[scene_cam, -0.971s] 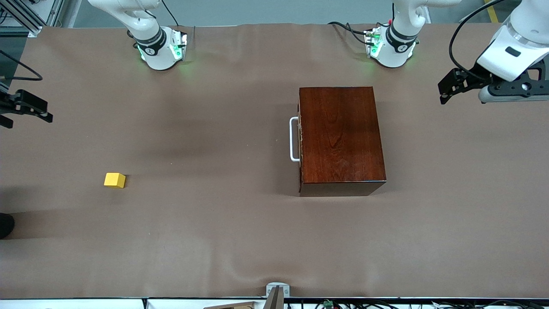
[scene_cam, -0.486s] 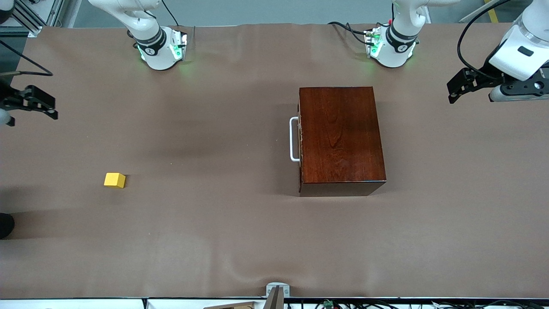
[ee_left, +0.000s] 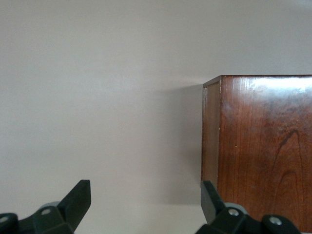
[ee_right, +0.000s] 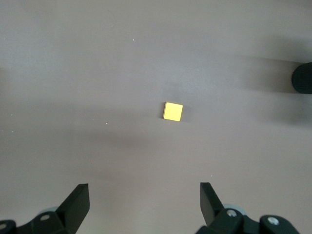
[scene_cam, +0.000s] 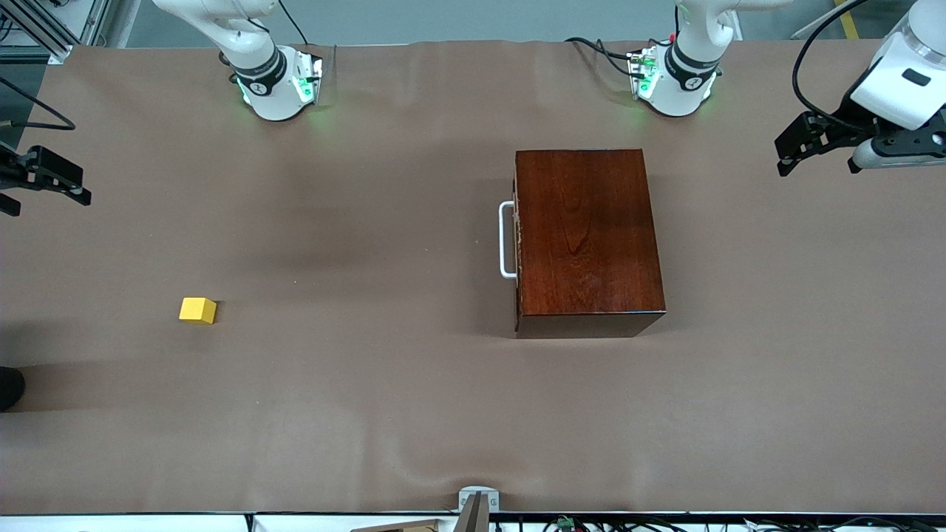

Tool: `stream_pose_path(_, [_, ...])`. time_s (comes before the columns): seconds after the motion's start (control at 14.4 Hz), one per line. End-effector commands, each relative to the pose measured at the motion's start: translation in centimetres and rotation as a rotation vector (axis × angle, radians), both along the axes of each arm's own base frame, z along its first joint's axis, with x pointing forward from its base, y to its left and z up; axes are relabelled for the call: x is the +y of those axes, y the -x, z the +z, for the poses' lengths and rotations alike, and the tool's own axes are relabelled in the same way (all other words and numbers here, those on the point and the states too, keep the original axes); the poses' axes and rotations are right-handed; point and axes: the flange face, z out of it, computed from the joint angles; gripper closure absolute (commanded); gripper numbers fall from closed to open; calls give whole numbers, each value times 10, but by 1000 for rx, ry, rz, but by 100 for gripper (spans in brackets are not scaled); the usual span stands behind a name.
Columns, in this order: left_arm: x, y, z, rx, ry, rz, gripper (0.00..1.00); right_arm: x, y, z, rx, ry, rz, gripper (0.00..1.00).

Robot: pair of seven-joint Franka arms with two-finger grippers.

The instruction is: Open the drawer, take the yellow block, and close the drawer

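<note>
The left arm's black two-finger gripper (scene_cam: 785, 151) hangs in the air over the table's left-arm end, well apart from the glossy dark reddish-brown wooden box (scene_cam: 586, 240), its fingers (ee_left: 78, 200) spread wide and empty. The right arm's black two-finger gripper (scene_cam: 52, 185) hangs over the table's right-arm end, well apart from that box, its fingers (ee_right: 77, 202) likewise spread wide and empty.

Brown tbl cover (scene_cam: 414, 414), smooth; grey floor (scene_cam: 473, 18) w/ cables.
</note>
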Motion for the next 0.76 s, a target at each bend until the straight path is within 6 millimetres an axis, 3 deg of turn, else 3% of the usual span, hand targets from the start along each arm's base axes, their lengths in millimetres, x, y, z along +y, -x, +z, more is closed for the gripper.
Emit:
stream_pose_path(0.0, [5,-1,7,-2,15,-13,0,0,9,7,-4,-14,-4,0])
stream_pose_path(0.69, [7,-3,2,18,13,-22,0,2,8,11,-16,-4,-8,0])
